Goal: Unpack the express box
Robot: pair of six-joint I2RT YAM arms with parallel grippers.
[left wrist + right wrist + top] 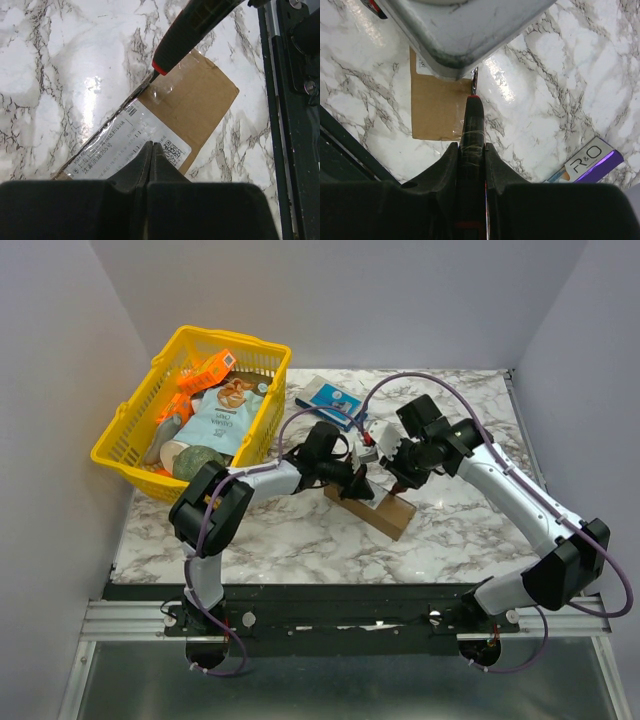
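We're seeing the express box lying flat on the desk, long axis running far-left to near-right: brown cardboard, white label, clear tape; left end effector is sitting fully closed, empty, above it; right end effector is clamping a black-handled cutter.

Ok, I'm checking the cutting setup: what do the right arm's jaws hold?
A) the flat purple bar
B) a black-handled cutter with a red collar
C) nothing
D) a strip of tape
B: the right jaws clamp the black-handled cutter with a red collar, its tip at the long brown cardboard box.
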